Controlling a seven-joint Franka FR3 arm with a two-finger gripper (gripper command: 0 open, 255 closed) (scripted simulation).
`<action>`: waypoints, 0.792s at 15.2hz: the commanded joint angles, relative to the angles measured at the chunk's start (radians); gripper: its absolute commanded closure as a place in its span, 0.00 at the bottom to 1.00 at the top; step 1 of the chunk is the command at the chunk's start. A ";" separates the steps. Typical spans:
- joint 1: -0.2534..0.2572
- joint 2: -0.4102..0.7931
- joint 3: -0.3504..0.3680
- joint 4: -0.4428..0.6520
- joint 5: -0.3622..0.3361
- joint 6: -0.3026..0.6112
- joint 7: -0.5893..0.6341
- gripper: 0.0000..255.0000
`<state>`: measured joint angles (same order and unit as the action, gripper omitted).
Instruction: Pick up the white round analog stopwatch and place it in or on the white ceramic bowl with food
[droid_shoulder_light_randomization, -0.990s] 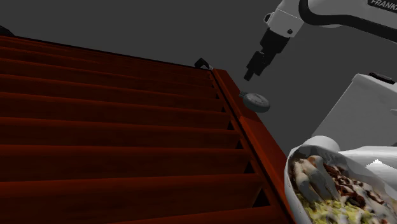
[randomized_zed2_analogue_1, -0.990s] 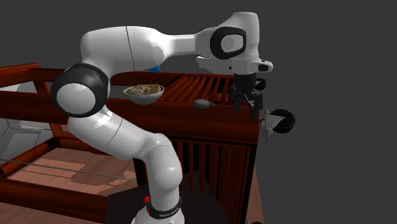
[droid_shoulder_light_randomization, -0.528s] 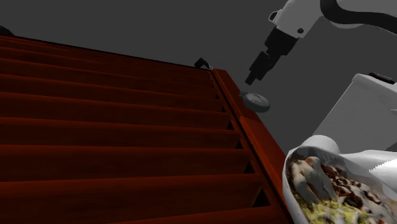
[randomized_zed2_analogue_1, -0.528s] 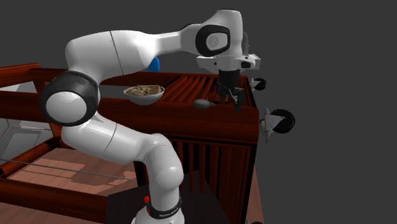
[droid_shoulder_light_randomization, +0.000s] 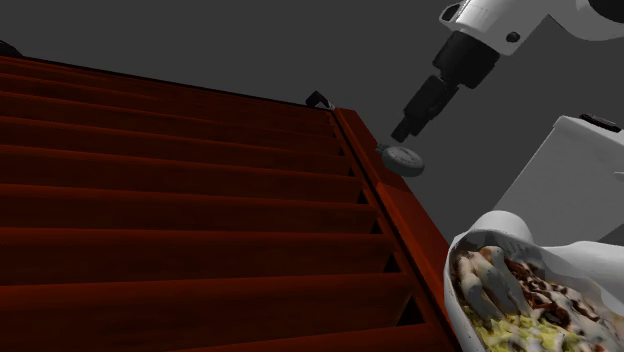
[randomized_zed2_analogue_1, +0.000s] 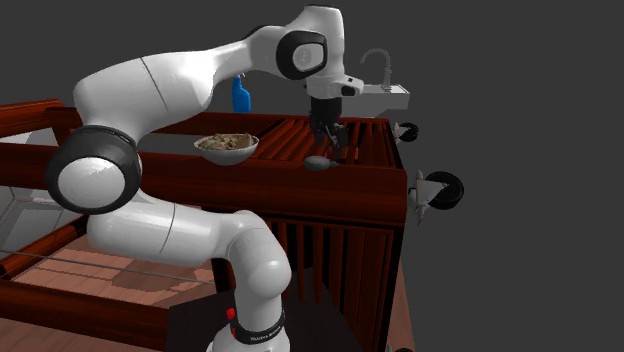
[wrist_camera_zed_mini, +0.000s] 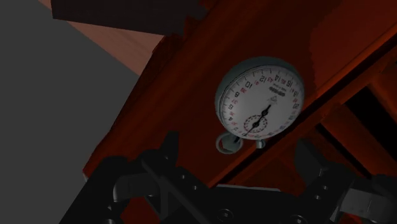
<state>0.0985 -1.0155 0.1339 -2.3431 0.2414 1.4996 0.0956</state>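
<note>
The approach to the grasp is in hand: the black gripper (droid_shoulder_light_randomization: 403, 131) (randomized_zed2_analogue_1: 328, 148) (wrist_camera_zed_mini: 235, 159) hangs just above the stopwatch (droid_shoulder_light_randomization: 402, 159) (randomized_zed2_analogue_1: 318, 162) (wrist_camera_zed_mini: 259, 98), fingers spread wide and empty. The watch lies dial-up on the red-brown rail (droid_shoulder_light_randomization: 385, 205) edging the slatted table top. The bowl of food (droid_shoulder_light_randomization: 500, 225) (randomized_zed2_analogue_1: 228, 153) stands well apart, to the second exterior view's left. The next move likely calls for a straight descent to straddle the round case before closing, without nudging it off the rail.

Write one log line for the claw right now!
claw: open, over stopwatch | stopwatch: flat on red rail, not held | bowl: food inside, no stopwatch
</note>
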 joint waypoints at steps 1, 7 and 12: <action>0.012 -0.019 0.018 0.002 0.034 -0.010 0.027 0.00; 0.016 -0.045 0.039 -0.091 0.051 0.059 0.022 0.00; 0.017 -0.050 0.044 -0.114 0.056 0.077 0.021 0.00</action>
<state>0.1156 -1.0658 0.1774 -2.4561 0.2963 1.5755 0.1166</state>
